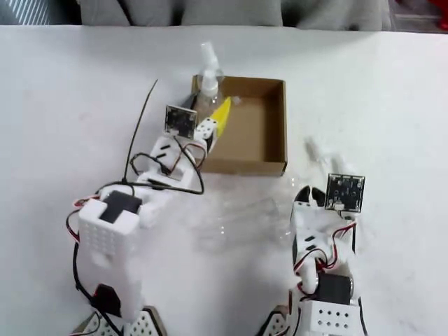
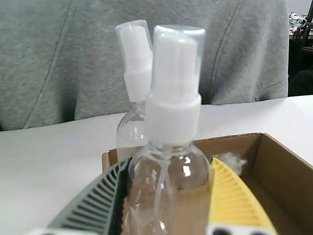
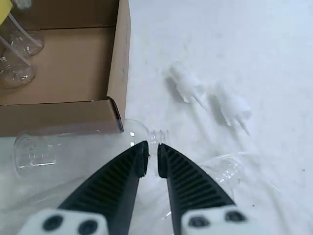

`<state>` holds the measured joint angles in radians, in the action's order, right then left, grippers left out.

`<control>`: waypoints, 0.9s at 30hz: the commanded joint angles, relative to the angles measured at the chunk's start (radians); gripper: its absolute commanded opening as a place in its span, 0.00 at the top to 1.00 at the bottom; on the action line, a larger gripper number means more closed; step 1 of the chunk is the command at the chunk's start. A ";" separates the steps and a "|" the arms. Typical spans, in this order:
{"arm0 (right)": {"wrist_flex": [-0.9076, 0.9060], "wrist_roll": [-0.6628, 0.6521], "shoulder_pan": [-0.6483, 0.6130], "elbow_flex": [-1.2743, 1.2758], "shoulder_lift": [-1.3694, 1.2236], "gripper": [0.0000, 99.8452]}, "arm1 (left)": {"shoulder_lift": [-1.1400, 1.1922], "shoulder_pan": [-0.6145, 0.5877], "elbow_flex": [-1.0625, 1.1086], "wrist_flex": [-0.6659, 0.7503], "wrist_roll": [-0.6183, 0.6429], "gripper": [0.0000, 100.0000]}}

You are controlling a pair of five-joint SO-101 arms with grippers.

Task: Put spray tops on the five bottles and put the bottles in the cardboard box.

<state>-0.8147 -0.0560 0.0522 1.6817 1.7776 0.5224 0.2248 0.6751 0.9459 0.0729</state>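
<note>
At the far corner of the cardboard box [image 1: 245,166], on the left arm's side, a capped bottle [image 2: 171,122] stands upright between the grey and yellow jaws of the left gripper [image 2: 168,169], which is clamped on its body. Just behind it stands a second capped bottle [image 2: 134,73]. The step in hand looks like setting the gripped bottle down in the box; whether its base rests on the box floor cannot be told. The next move would call for parting the jaws and drawing back without knocking over the neighbour.

Counted, two bottles carry tops, both at the box. On the table [image 1: 70,84] in front of the box lie clear bottles without tops: one bare bottle [image 3: 73,144] against the box wall and another bare bottle [image 3: 222,171] near it. A third may be there, but the clear plastic makes it hard to tell. A loose spray top [image 3: 187,85] and a second spray top [image 3: 234,108] lie side by side beyond them.

The right gripper [image 3: 152,154] hovers just short of the first bare bottle's neck, its jaws drawn almost together and holding nothing. It would need to widen them before taking anything.
</note>
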 commanded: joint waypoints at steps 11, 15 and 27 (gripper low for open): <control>-0.004 -0.014 0.013 0.009 0.010 0.98 | -0.022 -0.012 -0.034 -0.098 -0.011 0.66; -0.004 -0.014 0.013 0.009 0.010 0.98 | -0.022 -0.019 -0.034 -0.098 -0.011 0.66; -0.016 -0.014 0.015 0.009 0.010 0.98 | -0.182 -0.030 0.081 -0.130 -0.011 0.66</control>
<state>-0.8255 -0.0560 0.0522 1.6817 1.7776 0.4841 0.2064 0.6966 0.8216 0.0729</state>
